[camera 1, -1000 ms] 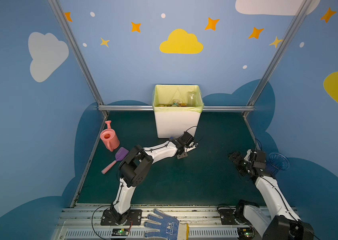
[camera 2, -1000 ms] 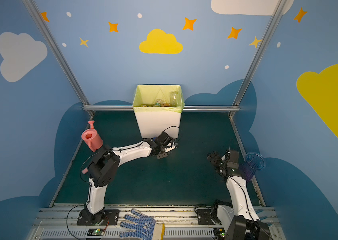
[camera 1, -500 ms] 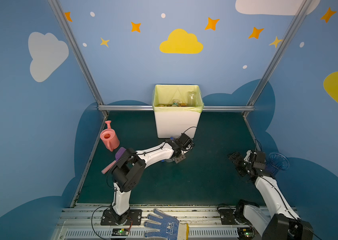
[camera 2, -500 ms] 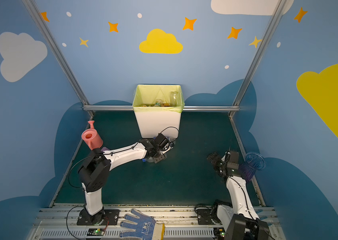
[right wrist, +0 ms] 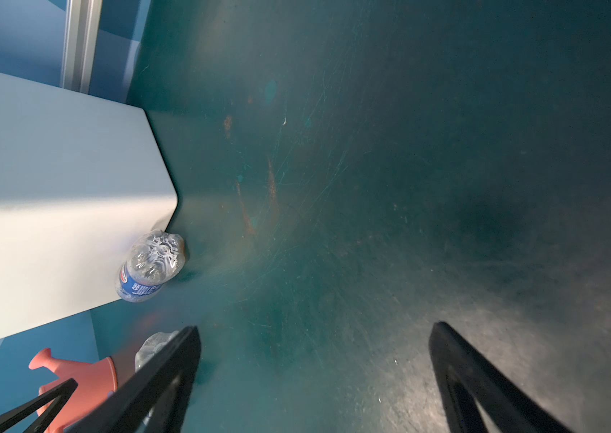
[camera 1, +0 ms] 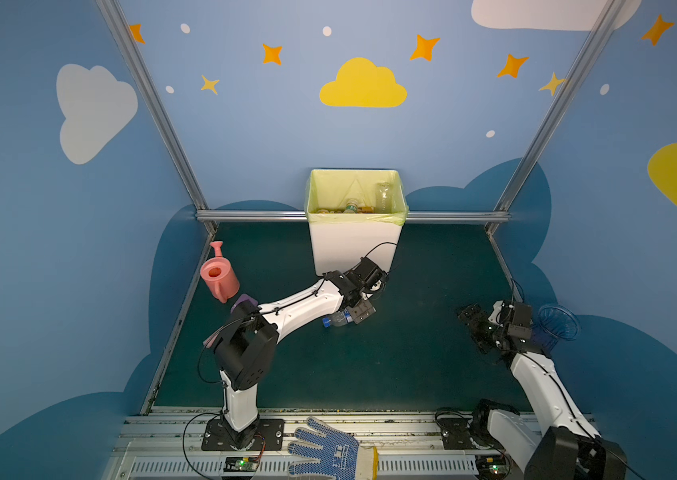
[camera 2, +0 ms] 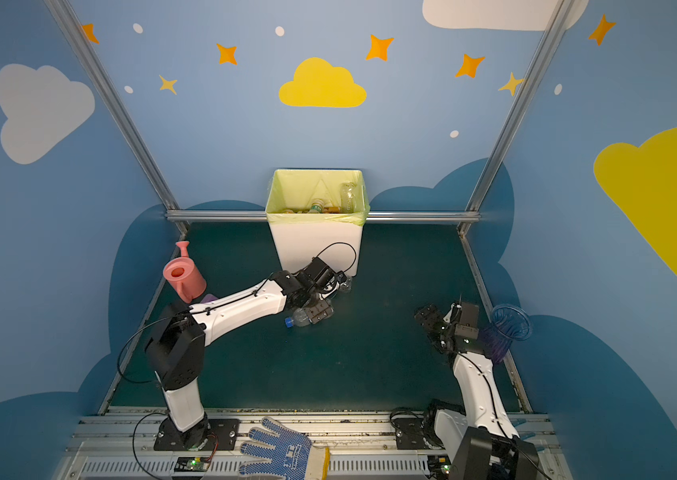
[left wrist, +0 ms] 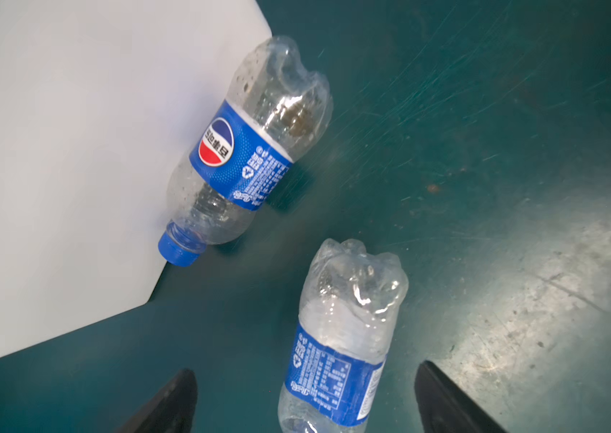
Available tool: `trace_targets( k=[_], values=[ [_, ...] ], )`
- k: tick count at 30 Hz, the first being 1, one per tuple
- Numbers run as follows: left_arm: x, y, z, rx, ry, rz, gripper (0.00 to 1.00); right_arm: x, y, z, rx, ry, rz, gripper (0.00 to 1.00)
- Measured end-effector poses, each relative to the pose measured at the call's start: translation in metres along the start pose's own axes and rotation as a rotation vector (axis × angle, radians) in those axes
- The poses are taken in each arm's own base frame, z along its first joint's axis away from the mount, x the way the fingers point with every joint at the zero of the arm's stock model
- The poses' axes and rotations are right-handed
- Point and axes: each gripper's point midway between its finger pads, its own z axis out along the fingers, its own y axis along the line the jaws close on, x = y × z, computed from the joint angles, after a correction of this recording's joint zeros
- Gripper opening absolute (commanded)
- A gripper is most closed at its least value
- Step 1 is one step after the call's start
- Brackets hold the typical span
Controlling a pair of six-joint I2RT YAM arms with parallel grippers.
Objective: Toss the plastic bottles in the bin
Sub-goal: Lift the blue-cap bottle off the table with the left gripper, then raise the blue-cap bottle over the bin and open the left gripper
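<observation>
Clear bottle [left wrist: 345, 318] lying flat, cap toward left gripper [left wrist: 305, 367]

The bin [camera 1: 353, 249] stands at the back middle of the desk [camera 1: 370, 365], with bottles [camera 1: 352, 206] inside it. Against its front wall, by the right corner, lies one bottle [left wrist: 255, 150]. A second bottle [left wrist: 341, 337] lies just in front and left of that, between the left gripper [left wrist: 305, 367]'s fingers [left wrist: 180, 401], touching neither. The watering can [camera 1: 218, 274] stands at the desk's left edge, with the scoop [camera 1: 245, 300] just in front. The right gripper [camera 1: 471, 320] is well to the right.
</observation>
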Motion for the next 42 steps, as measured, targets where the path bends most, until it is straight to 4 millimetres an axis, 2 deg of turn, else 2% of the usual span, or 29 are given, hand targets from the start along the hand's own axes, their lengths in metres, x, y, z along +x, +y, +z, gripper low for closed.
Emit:
trace_targets(
  k=[7,15,22,26,30,32,33,34,36,38,40,42],
  values=[
    [0.02,-0.006,0.024,0.093,0.09,0.033,1.0,0.0,0.0,0.0,-0.001,-0.001,0.001,0.94],
    [0.031,-0.024,0.046,0.189,0.167,0.07,0.93,-0.001,-0.001,0.0,0.003,-0.002,0.005,0.94],
    [0.033,-0.027,0.056,0.209,0.198,0.077,0.6,0.0,-0.004,0.002,0.012,0.008,0.011,0.94],
    [0.032,-0.026,0.055,0.209,0.198,0.071,0.49,0.001,-0.005,0.003,0.015,0.011,0.013,0.94],
    [0.024,-0.024,0.045,0.213,0.162,0.05,0.44,0.0,-0.005,0.004,0.015,0.012,0.016,0.94],
    [0.01,-0.017,0.026,0.204,0.103,0.031,0.43,0.0,-0.005,0.005,0.013,0.013,0.017,0.94],
    [0.001,-0.011,0.01,0.193,0.056,0.017,0.43,0.0,-0.005,0.005,0.013,0.014,0.017,0.94],
    [-0.01,-0.004,-0.008,0.176,0.003,0.004,0.43,0.0,-0.005,0.005,0.012,0.013,0.017,0.94],
    [-0.036,0.016,-0.057,0.13,-0.143,-0.028,0.43,-0.001,-0.005,0.006,0.009,0.015,0.019,0.94],
    [-0.065,0.045,-0.118,0.064,-0.33,-0.072,0.44,0.0,-0.005,0.008,0.009,0.021,0.023,0.94],
    [-0.09,0.085,-0.192,-0.021,-0.549,-0.134,0.44,0.001,-0.006,0.01,0.009,0.03,0.028,0.94],
    [-0.101,0.136,-0.276,-0.131,-0.781,-0.223,0.44,0.002,-0.005,0.012,0.005,0.039,0.03,0.94]
  ],
)
